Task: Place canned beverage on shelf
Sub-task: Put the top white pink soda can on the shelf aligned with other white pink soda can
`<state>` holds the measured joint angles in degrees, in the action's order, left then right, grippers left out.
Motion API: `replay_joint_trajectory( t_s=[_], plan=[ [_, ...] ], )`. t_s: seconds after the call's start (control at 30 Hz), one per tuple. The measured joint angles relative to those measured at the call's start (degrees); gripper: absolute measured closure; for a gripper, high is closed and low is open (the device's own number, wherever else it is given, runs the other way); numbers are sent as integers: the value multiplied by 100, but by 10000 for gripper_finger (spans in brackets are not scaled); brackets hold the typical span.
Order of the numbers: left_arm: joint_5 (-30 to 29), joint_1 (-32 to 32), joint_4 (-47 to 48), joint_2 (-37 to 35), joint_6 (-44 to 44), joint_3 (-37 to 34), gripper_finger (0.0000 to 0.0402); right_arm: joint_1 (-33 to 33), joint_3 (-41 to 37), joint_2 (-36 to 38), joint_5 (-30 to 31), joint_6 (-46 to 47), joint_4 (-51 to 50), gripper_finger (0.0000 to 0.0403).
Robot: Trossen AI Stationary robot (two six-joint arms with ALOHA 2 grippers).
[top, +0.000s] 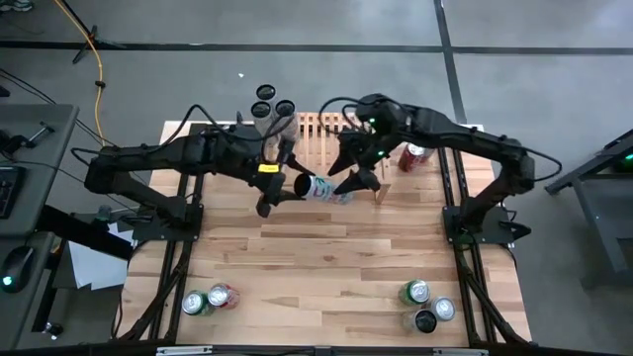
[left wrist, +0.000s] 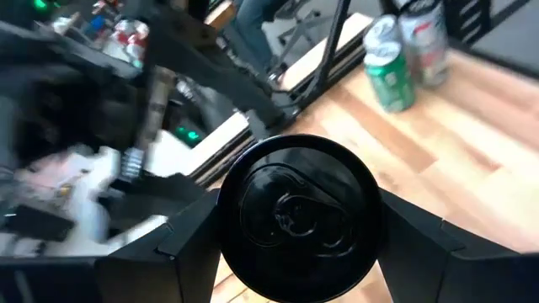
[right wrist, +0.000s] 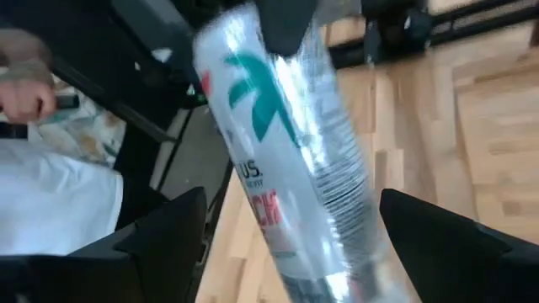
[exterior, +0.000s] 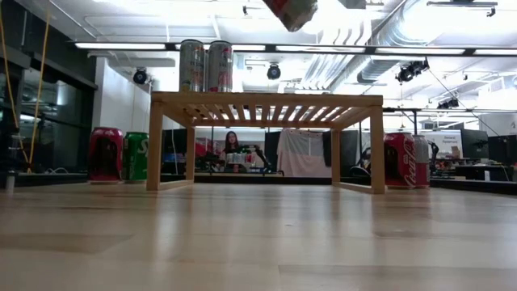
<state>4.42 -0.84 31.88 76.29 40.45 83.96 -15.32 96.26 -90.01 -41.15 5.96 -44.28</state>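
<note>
**White can held over the table by the left tool, in front of the shelf**

Nearest the front edge of the table (top: 326, 267), a green can and a red can (top: 209, 299) lie together at the left corner, and three more cans (top: 425, 305) cluster at the right corner; further in, above the bare middle boards, the slim white can (top: 322, 189) hangs on its side in the air, just short of the shelf; the left tool (top: 280, 188) grips it at one end, its dark fingers (left wrist: 189, 236) pressed on either side of the black can top in the left wrist view; the right tool (top: 353, 183) sits at the can's other end with its fingers (right wrist: 168, 231) spread wide and standing clear of the can's sides; behind them the light-wood shelf (top: 321, 127) stands at the back of the table, with three tall cans (exterior: 205, 65) upright on its left end; a red can (top: 412, 156) stands on the table beside the shelf's right leg; in the low view a red can and a green can (exterior: 119, 154) stand by the left leg.
</note>
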Motion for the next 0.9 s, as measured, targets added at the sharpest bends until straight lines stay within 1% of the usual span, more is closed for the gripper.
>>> replay_joint_trajectory(
  t_s=[0.1, 0.2, 0.37, 0.63, 0.77, 0.9],
  plan=[
    [-183, 71, 28, 0, 210, 0, 166, 51, 93, -201, -143, -102, -86, 63],
    [-196, 139, 35, 2, 365, 0, 166, 157, 101, -369, -286, -112, -89, 63],
    [-243, 210, 22, 24, 638, 0, 166, 334, 101, -489, -268, -221, -85, 63],
    [-240, 214, -11, 37, 645, 0, 166, 518, 99, -495, -193, -192, -67, 67],
    [-213, 217, -11, 37, 613, 0, 166, 628, 97, -495, -178, -196, -69, 76],
    [-199, 218, -8, 37, 611, 0, 166, 706, 96, -495, -172, -195, -72, 98]
  ],
)
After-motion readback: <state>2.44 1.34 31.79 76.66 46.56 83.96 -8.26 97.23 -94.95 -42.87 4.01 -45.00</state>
